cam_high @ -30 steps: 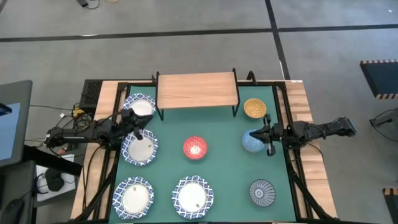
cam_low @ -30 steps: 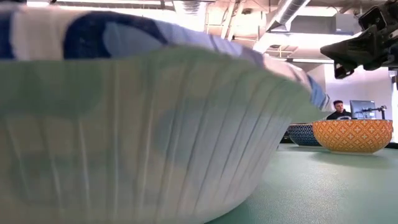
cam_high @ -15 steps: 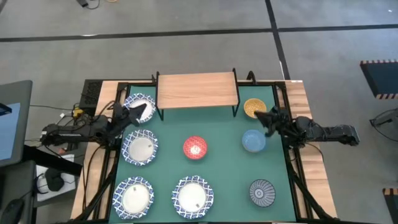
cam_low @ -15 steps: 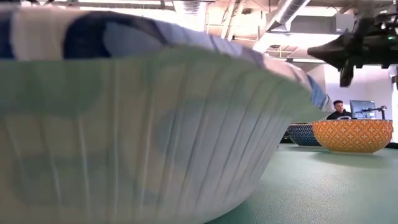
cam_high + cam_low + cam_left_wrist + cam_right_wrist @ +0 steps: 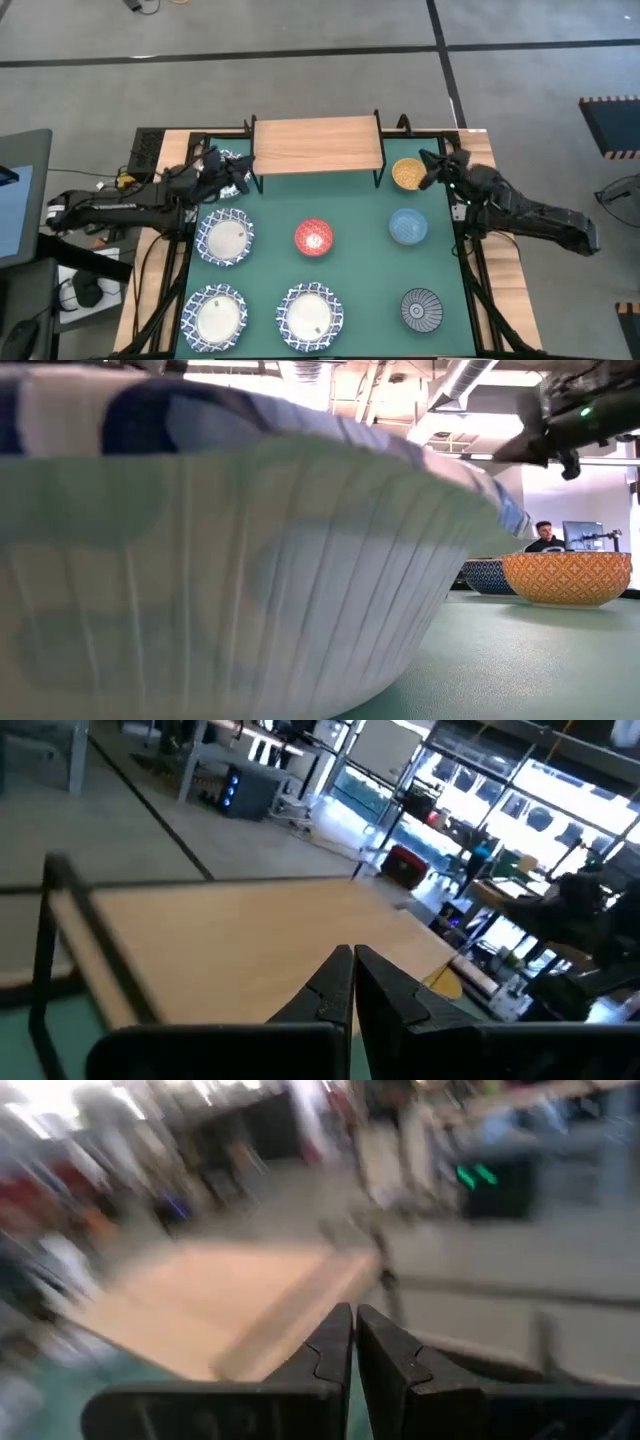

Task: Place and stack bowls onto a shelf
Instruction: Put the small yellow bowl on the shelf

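Observation:
The shelf [image 5: 316,143], a wooden plank top on thin black legs, stands at the far middle of the green mat. Blue-lattice bowls rest on the mat at the left [image 5: 224,238], near left [image 5: 213,312] and near middle [image 5: 310,314]; another [image 5: 228,160] is mostly hidden under my left arm. The red bowl [image 5: 314,237], orange bowl [image 5: 407,174], pale blue bowl [image 5: 407,227] and ray-patterned bowl [image 5: 421,307] sit apart. My left gripper [image 5: 243,172] is shut and empty beside the shelf's left end. My right gripper [image 5: 428,172] is shut and empty next to the orange bowl.
The shelf's black legs [image 5: 256,180] stand close to my left gripper. Wooden table edges and black frame rails [image 5: 460,200] run along both sides. In the low view a lattice bowl [image 5: 200,560] fills the foreground, and a person [image 5: 545,538] sits in the room beyond.
My left gripper has gone from over the left lattice bowl toward the table's far edge and the shelf's left end. My right gripper has left the pale blue bowl and gone toward the far edge, beside the orange bowl, turning to face the shelf. No bowl has moved.

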Available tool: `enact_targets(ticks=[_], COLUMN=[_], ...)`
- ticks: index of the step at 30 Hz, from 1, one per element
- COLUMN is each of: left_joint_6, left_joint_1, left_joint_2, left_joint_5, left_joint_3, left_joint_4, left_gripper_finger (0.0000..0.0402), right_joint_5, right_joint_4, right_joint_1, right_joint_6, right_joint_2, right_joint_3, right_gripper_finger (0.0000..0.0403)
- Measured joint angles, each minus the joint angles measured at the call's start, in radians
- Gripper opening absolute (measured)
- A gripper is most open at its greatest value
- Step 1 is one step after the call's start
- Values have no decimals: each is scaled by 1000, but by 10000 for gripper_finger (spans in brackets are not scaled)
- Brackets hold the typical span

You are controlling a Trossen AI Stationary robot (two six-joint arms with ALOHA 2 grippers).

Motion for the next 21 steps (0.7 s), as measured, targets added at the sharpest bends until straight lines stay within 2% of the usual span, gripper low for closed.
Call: enact_targets(ticks=[3,6,11,17,21], left_joint_6=[65,103,140,139,139], left_joint_1=[45,84,140,184,207], left_joint_2=[51,95,157,238,296], left_joint_5=[75,137,208,220,271], left_joint_3=[78,158,287,362,367], left_joint_4=[-15,-88,-264,-364,-366], left_gripper_finger=[8,23,60,100,114], right_joint_5=[-151,-229,-267,-216,-319], right_joint_4=[-139,-214,-329,-603,-690], right_joint_1=[-84,-139,-187,-313,-424], right_joint_6=[10,86,117,215,207], right_joint_2=[141,270,441,594,673], right_joint_3=[109,217,380,485,485], right_gripper_finger=[48,48,48,48,66])
